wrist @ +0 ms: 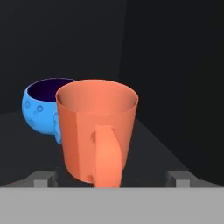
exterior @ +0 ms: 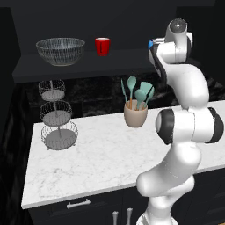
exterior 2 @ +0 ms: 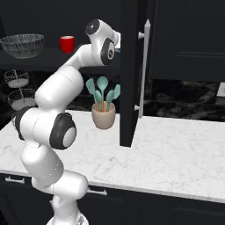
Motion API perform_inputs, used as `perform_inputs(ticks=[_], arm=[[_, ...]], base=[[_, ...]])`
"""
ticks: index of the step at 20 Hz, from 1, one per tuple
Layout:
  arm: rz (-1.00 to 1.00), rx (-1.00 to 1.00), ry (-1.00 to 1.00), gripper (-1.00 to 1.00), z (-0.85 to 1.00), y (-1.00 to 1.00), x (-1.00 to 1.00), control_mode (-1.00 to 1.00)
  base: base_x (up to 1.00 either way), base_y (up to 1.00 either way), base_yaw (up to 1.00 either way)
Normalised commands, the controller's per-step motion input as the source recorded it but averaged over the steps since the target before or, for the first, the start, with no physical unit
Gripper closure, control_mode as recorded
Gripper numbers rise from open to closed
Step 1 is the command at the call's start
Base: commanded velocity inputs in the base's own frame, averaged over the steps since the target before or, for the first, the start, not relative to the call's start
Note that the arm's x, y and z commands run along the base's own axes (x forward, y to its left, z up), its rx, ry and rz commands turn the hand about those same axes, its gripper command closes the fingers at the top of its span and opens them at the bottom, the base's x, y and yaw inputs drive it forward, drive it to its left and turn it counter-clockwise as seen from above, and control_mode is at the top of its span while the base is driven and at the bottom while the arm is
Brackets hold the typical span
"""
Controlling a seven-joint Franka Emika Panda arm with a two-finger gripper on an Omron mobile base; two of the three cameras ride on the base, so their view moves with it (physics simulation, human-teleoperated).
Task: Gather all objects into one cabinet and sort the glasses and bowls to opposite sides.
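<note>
Dark cabinet shelf (exterior: 26, 70) bearing striped bowl (exterior: 60, 50), red cup (exterior: 102, 46), orange mug (wrist: 96, 131), blue mug (wrist: 39, 109)

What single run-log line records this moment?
claw: open, astride orange mug | mug: upright on cabinet shelf, handle facing camera | blue mug: behind orange mug | striped bowl, red cup: on shelf

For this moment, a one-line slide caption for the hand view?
Open gripper straddling an upright orange handled mug on the dark cabinet shelf, a small bright blue mug just behind it.
</note>
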Motion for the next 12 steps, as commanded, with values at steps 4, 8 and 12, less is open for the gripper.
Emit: perform_inputs(ticks=[4,8,12], arm=[[0.14,0.0,0.02,-1.0,-0.03,0.45,-0.73,-1.0],[0.11,0.0,0.01,-1.0,0.0,0.58,-0.63,-1.0],[0.0,0.0,0.0,-1.0,0.0,0.76,-0.51,-1.0]], base=[[0.0,0.0,0.0],[0.0,0.0,0.0],[0.0,0.0,0.0]])
